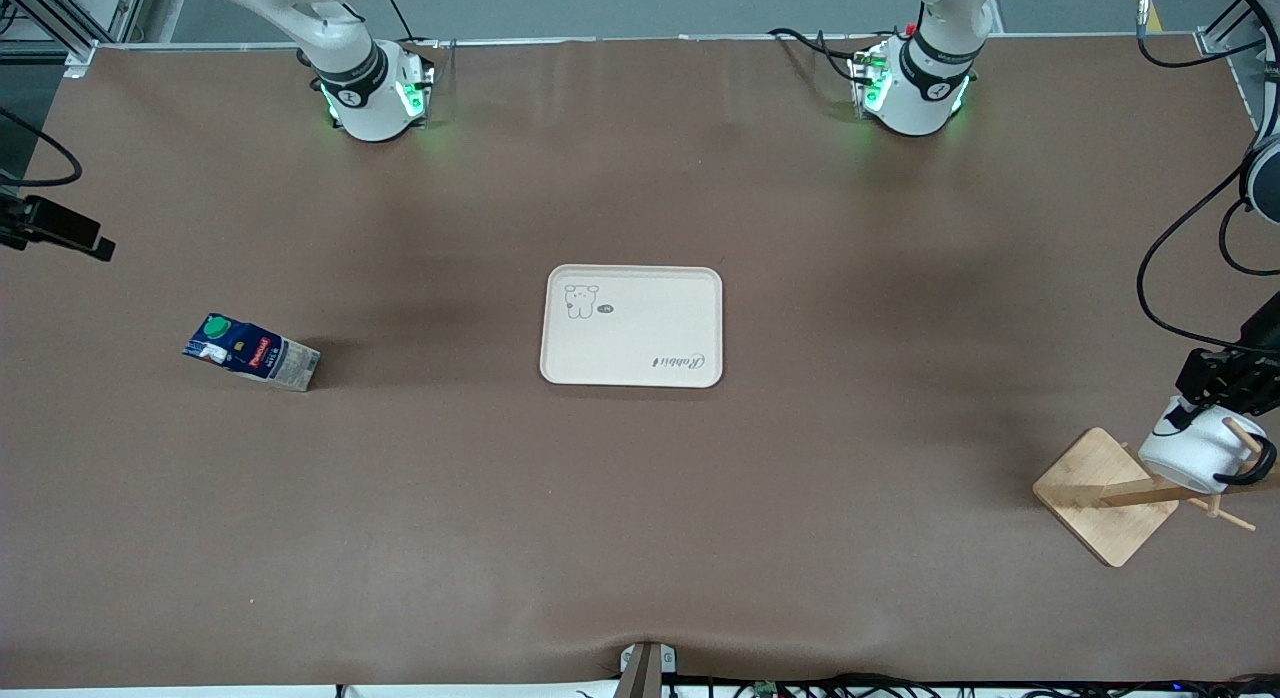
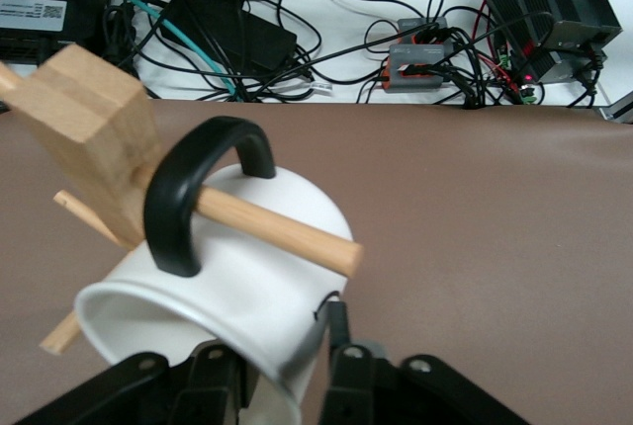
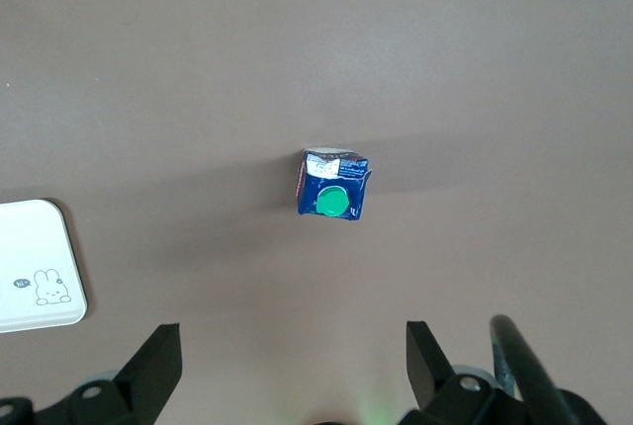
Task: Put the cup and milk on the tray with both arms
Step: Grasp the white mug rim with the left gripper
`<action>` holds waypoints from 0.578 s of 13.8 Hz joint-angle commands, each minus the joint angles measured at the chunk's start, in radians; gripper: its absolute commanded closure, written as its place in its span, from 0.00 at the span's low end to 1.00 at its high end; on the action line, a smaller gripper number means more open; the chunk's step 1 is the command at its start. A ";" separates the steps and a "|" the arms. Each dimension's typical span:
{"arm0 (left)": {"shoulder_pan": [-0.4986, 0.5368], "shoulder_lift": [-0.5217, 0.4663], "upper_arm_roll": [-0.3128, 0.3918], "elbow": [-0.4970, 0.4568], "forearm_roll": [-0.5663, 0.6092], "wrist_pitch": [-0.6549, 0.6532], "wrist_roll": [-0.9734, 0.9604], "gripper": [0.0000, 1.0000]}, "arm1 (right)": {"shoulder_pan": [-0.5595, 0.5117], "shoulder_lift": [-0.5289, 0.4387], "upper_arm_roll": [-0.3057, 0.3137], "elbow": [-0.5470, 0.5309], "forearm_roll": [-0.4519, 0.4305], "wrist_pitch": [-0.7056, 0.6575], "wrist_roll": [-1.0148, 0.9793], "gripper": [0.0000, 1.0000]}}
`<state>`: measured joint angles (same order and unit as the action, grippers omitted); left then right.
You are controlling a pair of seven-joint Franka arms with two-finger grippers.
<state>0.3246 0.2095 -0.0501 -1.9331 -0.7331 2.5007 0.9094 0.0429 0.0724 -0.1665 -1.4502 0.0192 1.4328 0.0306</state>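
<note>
The white cup (image 1: 1190, 448) hangs by its black handle (image 2: 203, 193) on a peg of a wooden rack (image 1: 1105, 493) at the left arm's end of the table. My left gripper (image 1: 1215, 383) is closing on the cup's rim (image 2: 287, 346), one finger inside and one outside. The milk (image 1: 250, 353) lies tilted on the table toward the right arm's end. My right gripper (image 3: 292, 346) is open and empty, high over the table beside the milk (image 3: 331, 188). The cream tray (image 1: 632, 326) lies bare in the middle; its corner shows in the right wrist view (image 3: 35, 282).
The rack's peg (image 2: 282, 232) runs through the cup's handle, and its post (image 2: 94, 128) stands close beside the cup. Cables and power boxes (image 2: 415, 54) lie past the table's edge nearest the front camera. A black part of the right hand (image 1: 60, 233) shows at the front view's edge.
</note>
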 commanded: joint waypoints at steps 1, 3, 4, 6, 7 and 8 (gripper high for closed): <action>-0.006 0.007 -0.016 0.014 -0.026 0.009 0.031 0.89 | -0.009 0.009 0.004 0.011 0.001 -0.005 0.002 0.00; -0.005 0.002 -0.020 0.014 -0.025 0.007 0.031 1.00 | -0.006 0.012 0.005 0.011 -0.004 -0.006 -0.001 0.00; -0.005 -0.001 -0.023 0.014 -0.023 0.007 0.032 1.00 | -0.006 0.012 0.005 0.011 -0.004 -0.006 -0.003 0.00; -0.005 -0.010 -0.025 0.016 -0.022 0.006 0.025 1.00 | -0.008 0.012 0.004 0.011 -0.005 -0.006 -0.003 0.00; -0.005 -0.028 -0.037 0.016 -0.011 0.003 0.020 1.00 | -0.008 0.013 0.005 0.011 -0.004 -0.006 -0.002 0.00; -0.004 -0.036 -0.042 0.013 -0.011 0.000 0.020 1.00 | -0.009 0.013 0.004 0.011 -0.002 -0.006 -0.002 0.00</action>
<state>0.3156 0.2022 -0.0746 -1.9244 -0.7338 2.4991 0.9094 0.0430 0.0829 -0.1667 -1.4502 0.0192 1.4327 0.0306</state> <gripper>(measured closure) 0.916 0.000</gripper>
